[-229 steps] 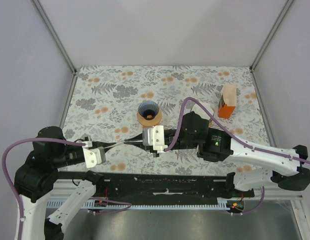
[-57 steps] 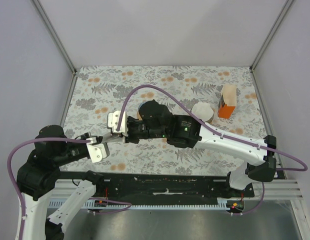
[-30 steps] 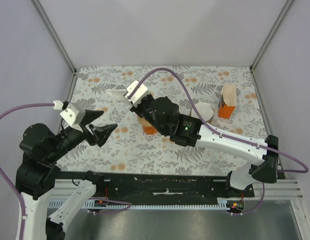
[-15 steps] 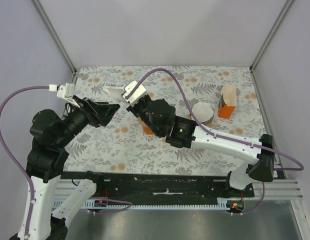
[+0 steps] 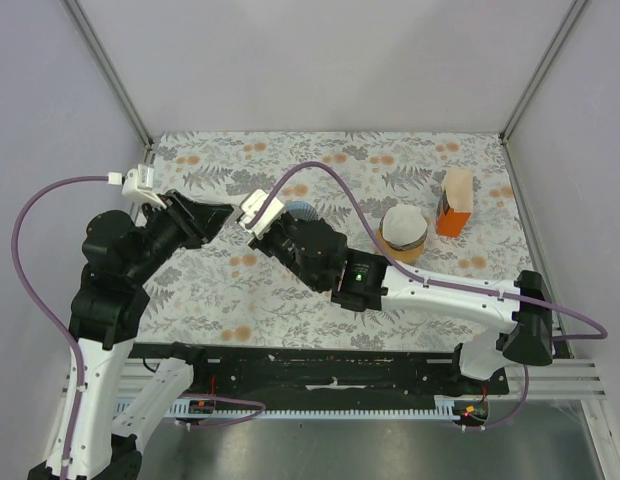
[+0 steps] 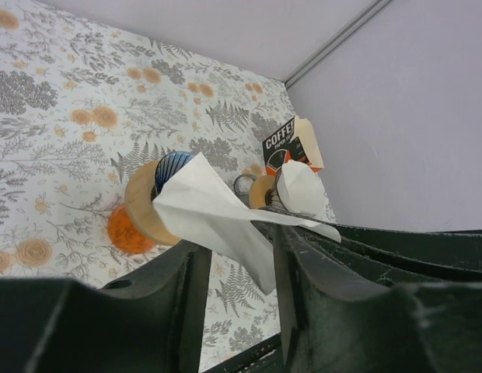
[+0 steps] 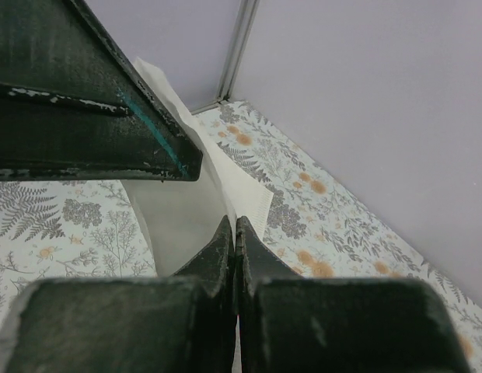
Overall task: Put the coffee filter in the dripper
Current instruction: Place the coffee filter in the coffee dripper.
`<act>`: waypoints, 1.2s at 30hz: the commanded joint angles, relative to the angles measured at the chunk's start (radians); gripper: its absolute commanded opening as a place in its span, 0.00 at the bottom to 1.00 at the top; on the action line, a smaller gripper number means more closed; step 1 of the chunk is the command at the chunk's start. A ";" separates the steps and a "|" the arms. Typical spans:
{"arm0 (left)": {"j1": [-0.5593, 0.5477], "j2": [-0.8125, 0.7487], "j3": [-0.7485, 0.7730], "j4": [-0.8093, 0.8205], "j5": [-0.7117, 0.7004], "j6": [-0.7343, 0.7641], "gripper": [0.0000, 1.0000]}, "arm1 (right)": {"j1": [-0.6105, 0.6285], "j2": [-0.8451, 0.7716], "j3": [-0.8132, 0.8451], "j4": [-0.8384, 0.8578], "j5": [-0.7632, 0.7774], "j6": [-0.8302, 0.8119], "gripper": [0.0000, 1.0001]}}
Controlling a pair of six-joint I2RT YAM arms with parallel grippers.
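Above the table (image 5: 470,170), the right pincer (image 7: 235,221) pinches the coffee filter (image 6: 218,214) between the left pincer's (image 6: 241,242) parted fingers (image 6: 186,311).

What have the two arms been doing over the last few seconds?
The right claw, clamped on the coffee filter, carried it down and toward the far side. The left claw rose from the near edge to meet it and now straddles the filter, jaws apart. The orange box stayed put.
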 commanded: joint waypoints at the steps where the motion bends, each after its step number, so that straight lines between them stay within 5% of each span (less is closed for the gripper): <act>1: 0.017 -0.007 -0.023 0.014 -0.016 -0.025 0.38 | 0.003 -0.076 -0.037 0.095 -0.022 -0.011 0.00; 8: 0.017 -0.008 -0.017 -0.006 -0.005 0.063 0.02 | 0.003 -0.096 -0.063 0.132 0.020 -0.063 0.00; 14: 0.006 -0.018 0.019 -0.045 -0.052 0.223 0.02 | 0.000 -0.061 0.001 0.057 -0.058 -0.099 0.01; 20: 0.003 -0.010 0.056 -0.088 -0.048 0.381 0.02 | 0.000 0.008 0.106 -0.044 -0.183 -0.096 0.38; 32: 0.002 0.018 0.092 -0.213 -0.037 0.570 0.02 | 0.000 0.172 0.302 -0.115 -0.068 -0.140 0.38; 36: 0.003 0.032 0.092 -0.223 -0.055 0.587 0.02 | 0.000 0.174 0.287 -0.114 -0.065 -0.143 0.19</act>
